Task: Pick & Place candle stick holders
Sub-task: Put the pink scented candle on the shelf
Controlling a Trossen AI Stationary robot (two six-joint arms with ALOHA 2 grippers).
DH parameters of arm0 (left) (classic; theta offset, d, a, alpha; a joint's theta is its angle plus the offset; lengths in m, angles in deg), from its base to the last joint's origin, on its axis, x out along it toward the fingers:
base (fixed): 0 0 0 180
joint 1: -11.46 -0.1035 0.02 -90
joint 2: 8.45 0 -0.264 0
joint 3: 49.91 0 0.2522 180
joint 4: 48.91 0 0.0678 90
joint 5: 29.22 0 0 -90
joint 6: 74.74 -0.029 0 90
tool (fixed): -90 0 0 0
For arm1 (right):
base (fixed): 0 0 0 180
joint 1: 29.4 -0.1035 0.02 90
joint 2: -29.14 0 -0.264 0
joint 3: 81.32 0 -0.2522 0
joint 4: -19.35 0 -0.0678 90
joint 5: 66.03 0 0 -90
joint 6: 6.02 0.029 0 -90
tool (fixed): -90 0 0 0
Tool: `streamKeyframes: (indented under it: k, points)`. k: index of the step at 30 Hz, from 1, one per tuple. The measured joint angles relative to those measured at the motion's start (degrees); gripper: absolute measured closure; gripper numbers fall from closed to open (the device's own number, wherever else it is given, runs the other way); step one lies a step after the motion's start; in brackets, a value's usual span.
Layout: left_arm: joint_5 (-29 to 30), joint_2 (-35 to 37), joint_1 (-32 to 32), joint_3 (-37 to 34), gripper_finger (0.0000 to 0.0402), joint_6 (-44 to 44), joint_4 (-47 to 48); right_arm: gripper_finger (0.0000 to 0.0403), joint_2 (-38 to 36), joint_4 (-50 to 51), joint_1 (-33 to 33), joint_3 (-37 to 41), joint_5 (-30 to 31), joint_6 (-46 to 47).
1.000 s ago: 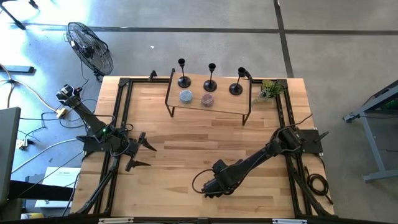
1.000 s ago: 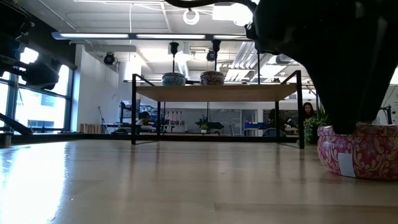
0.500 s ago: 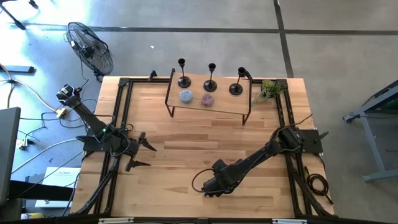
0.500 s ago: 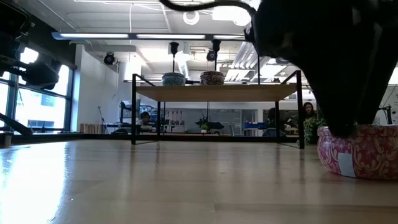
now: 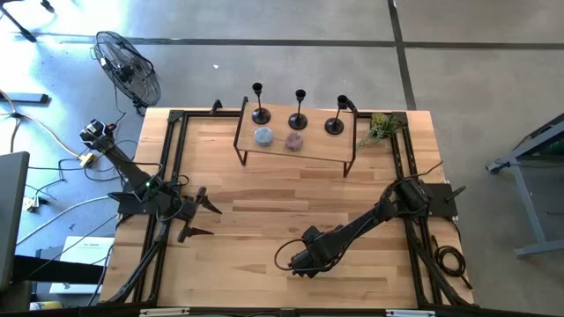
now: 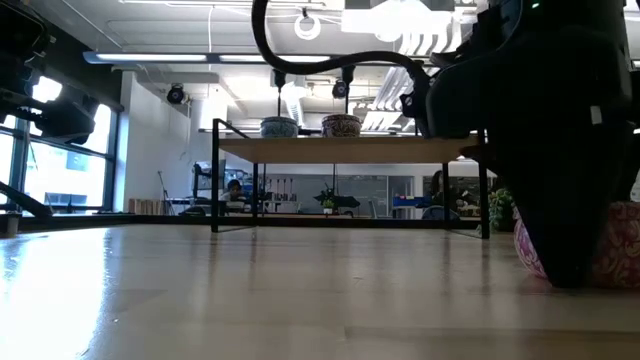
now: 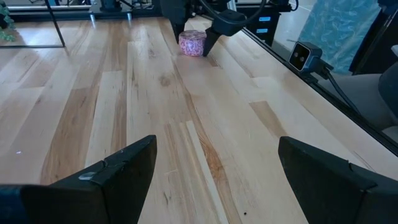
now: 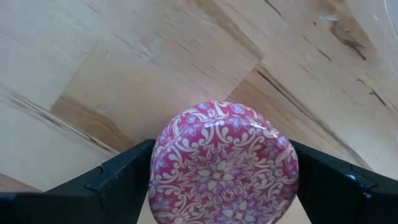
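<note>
Three black candlestick holders (image 5: 260, 110) (image 5: 300, 113) (image 5: 335, 120) stand on their round bases on a raised wooden shelf (image 5: 308, 151) at the table's far side. My right gripper (image 5: 300, 261) is near the table's front edge, pointing down, open, with one finger on each side of a pink patterned tin (image 8: 221, 165) that sits on the table. In the low view one dark finger (image 6: 560, 220) stands in front of the tin (image 6: 620, 245). My left gripper (image 5: 199, 217) is open and empty at the table's left side. My right gripper comes at the pink tin from above, and its fingers (image 8: 124, 180) stand against the tin's round wall (image 8: 155, 155) on two opposite sides. I cannot tell whether they touch it. The tin rests on the table.
Two more tins (image 5: 263, 136) (image 5: 294, 140) stand on the shelf in front of the holders. A small green plant (image 5: 381, 127) is at the far right corner. Black frame rails (image 5: 167, 158) run along the table's left and right sides. Bare wood lies between the arms.
My right gripper has gone down around the pink tin; in the low view a finger now reaches nearly to the table in front of it. The tin has stayed where it was.
</note>
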Motion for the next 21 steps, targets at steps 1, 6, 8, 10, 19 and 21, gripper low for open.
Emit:
streamKeyframes:
  k: [1,6,8,10,19,21]
  points:
    - [-0.01,0.00,-0.02,0.00,0.0071,0.01,0.00,0.0062,0.00,0.04,0.00,-0.02,-0.04,0.00]
    - [0.00,0.00,-0.02,0.00,0.0071,0.01,0.02,0.0075,-0.47,0.37,-0.02,0.00,0.36,0.03]
    - [0.00,0.00,0.00,0.00,0.0071,0.00,0.00,0.0090,-0.78,0.40,-0.03,0.08,0.85,0.05]
    - [-0.01,0.00,-0.02,0.00,0.0071,0.00,0.02,0.0105,-1.39,0.55,-0.07,0.11,1.76,0.13]
    - [0.00,0.00,-0.02,0.00,0.0071,0.00,0.00,0.0111,-3.99,1.34,-0.07,0.07,1.94,0.74]
    - [-0.02,0.00,-0.01,0.00,0.0071,0.01,0.00,0.0111,-5.39,2.38,-0.07,0.07,2.40,0.60]
